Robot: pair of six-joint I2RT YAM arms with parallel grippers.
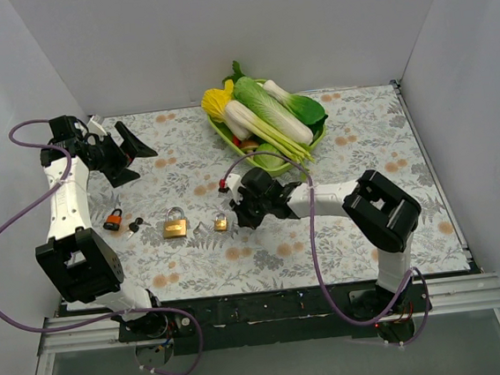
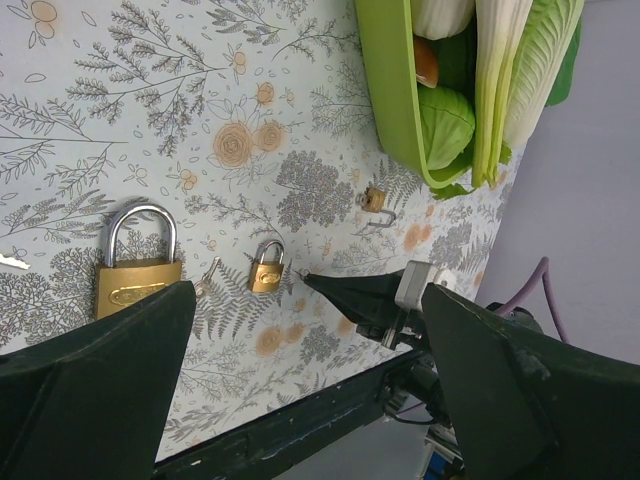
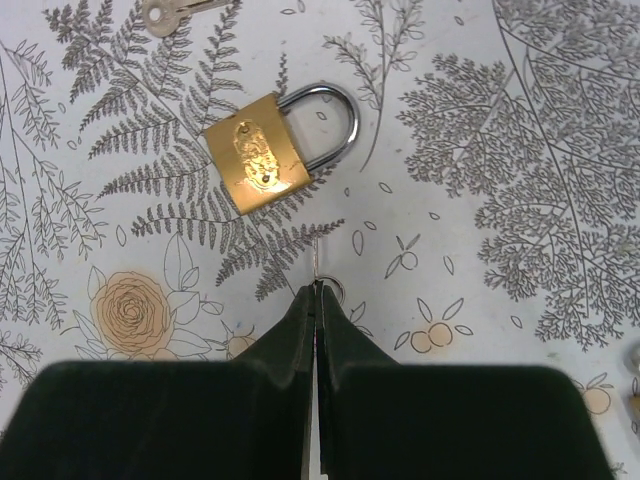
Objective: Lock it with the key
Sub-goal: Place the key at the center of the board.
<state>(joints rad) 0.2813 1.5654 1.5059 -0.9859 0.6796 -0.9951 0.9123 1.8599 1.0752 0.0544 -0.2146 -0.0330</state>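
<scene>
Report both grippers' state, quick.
The left gripper is open, holding nothing.
The right gripper is shut on what looks like a small key.

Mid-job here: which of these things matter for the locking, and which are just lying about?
In play: right gripper, the key it pinches, small brass padlock just ahead of it.
Lying about: large brass padlock, orange padlock, loose key, vegetable tray.

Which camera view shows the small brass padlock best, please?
Right wrist: the small brass padlock lies close up, with its shackle and face clear. Top external shows it tiny; left wrist shows it small and distant.
</scene>
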